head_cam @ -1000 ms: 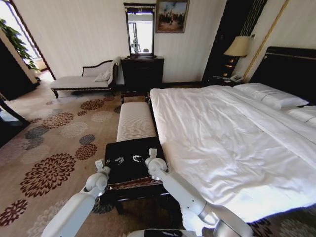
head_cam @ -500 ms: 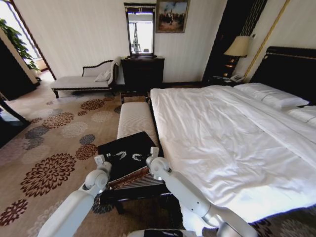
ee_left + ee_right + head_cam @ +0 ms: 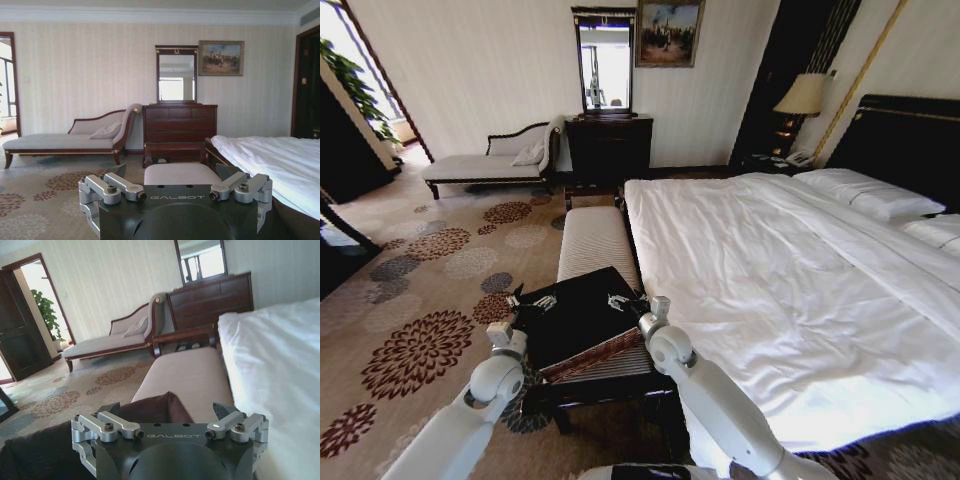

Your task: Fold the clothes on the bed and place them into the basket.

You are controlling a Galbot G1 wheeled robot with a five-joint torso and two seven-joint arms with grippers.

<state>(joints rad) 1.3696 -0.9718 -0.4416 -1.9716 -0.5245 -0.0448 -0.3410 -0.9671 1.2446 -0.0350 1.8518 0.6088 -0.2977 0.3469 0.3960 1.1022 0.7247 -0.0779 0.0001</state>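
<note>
- Since 0.5 s ago, both arms have drawn back from the shallow brown wicker basket, which sits skewed on the dark wooden bench
- Black folded T-shirt lies inside that basket: soft, light
- Left gripper and right gripper flank the basket, jaws spread, empty

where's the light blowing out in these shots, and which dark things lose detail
Head view: the white duvet glares near the bed's foot; the black T-shirt in the wicker basket reads as one dark mass. Left wrist view: the doorway is washed out. Right wrist view: the duvet bleaches to plain white, and the mirror glows.
</note>
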